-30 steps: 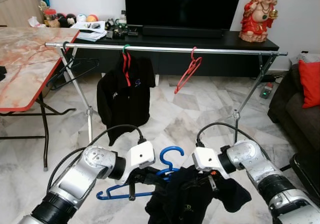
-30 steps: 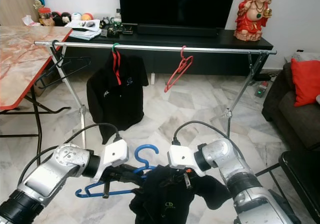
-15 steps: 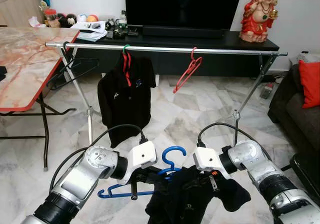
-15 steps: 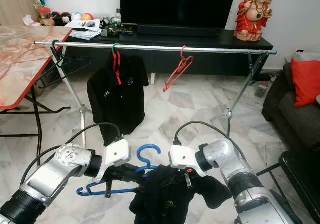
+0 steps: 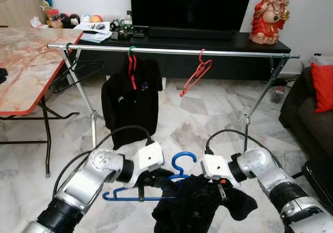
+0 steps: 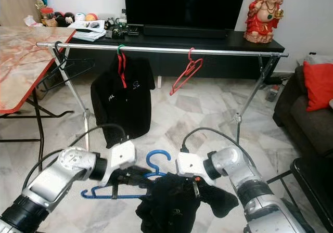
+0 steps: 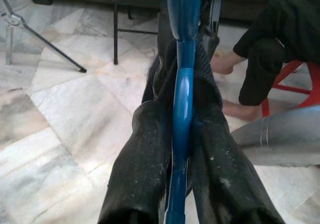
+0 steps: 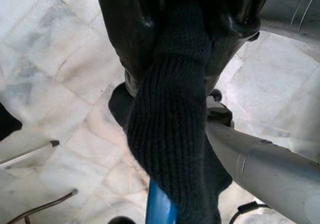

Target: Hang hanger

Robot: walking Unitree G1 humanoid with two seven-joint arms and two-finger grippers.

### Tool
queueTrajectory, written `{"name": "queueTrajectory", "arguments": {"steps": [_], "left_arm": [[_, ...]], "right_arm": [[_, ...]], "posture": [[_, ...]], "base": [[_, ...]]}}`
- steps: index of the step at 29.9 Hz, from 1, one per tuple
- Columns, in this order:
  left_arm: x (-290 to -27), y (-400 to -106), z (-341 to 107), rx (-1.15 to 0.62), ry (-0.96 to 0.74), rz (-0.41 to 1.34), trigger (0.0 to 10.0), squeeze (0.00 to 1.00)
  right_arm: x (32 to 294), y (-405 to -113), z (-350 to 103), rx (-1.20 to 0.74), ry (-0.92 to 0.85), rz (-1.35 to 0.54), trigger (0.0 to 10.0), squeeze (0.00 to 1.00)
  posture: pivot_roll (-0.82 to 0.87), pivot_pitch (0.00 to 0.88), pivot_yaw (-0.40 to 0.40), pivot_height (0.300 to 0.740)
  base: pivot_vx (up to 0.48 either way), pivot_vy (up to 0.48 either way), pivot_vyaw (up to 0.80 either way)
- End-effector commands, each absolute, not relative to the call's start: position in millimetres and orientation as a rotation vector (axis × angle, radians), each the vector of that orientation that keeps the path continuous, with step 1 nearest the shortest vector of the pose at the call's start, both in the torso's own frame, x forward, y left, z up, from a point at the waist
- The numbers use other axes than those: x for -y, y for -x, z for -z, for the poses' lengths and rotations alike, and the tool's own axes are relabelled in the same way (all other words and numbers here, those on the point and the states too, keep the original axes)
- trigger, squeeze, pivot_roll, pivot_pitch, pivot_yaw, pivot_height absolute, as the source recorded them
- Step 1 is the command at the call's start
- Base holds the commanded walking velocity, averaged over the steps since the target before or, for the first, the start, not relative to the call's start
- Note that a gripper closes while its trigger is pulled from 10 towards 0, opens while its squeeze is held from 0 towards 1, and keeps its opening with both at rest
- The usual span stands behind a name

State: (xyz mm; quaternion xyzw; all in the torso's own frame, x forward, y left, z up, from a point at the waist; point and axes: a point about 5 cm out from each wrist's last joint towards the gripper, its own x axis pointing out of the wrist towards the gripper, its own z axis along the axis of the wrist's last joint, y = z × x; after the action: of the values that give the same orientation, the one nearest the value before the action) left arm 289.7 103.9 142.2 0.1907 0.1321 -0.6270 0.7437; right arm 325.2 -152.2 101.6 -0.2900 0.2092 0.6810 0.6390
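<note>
the left gripper (image 7: 182,184) is clamped on the blue plastic hanger (image 5: 177,173), its two black fingers (image 7: 137,164) pressing the hanger's bar from both sides, with a fold of the black knitted garment (image 5: 195,204) caught alongside. the right gripper (image 8: 172,44) is closed on a bunched collar of that same black knit, held between its fingers. both grippers sit low in front of the robot, close together, the hanger's hook standing up between them and its long bar running out under the left wrist. the garment hangs dark and crumpled beneath the two grippers, partly draped on the hanger, above the pale marble floor (image 5: 203,118).

further out stands a silver metal clothes rail (image 5: 171,51) on crossed legs. on it hang a black shirt on a green hanger (image 5: 131,95), an empty red plastic hanger (image 5: 195,77) tilted to one side, and a black wire hanger (image 5: 78,69) near the rail's left end. to the left is a folding table with a reddish marbled top (image 5: 28,61). behind the rail runs a black tv cabinet (image 5: 208,51) with a large dark television (image 5: 190,7) and a red laughing figurine (image 5: 270,14). a dark sofa with a red cushion (image 5: 322,87) is on the right. in the left wrist view, a seated person's bare feet (image 7: 230,64) rest on the floor.
</note>
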Motion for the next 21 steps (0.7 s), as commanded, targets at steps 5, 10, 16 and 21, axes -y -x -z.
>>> {"name": "queueTrajectory", "arguments": {"steps": [5,10,16,21], "left_arm": [[-108.5,-292.7,-155.8,-0.235,-0.442,1.351,10.0,1.0],[-114.2,-291.4,-156.4,-0.246,-0.438,1.344,10.0,1.0],[-123.3,-288.1,-155.1,-0.273,-0.436,1.331,10.0,1.0],[-134.1,-292.9,-152.7,-0.275,-0.422,1.237,10.0,1.0]], "right_arm": [[157.0,-325.6,-101.2,-0.499,0.696,-1.548,0.0,0.0],[164.4,-323.8,-95.2,-0.542,0.733,-1.52,0.0,0.0],[173.5,-322.3,-90.1,-0.58,0.751,-1.477,0.0,0.0],[182.4,-326.7,-92.0,-0.565,0.765,-1.379,0.0,0.0]], "posture": [[0.03,0.018,-0.075,0.74],[0.03,0.02,-0.074,0.74],[0.03,0.023,-0.071,0.74],[0.03,0.023,-0.073,0.74]], "base": [[0.0,0.0,0.0],[0.0,0.0,0.0],[0.0,0.0,0.0],[0.0,0.0,0.0]]}}
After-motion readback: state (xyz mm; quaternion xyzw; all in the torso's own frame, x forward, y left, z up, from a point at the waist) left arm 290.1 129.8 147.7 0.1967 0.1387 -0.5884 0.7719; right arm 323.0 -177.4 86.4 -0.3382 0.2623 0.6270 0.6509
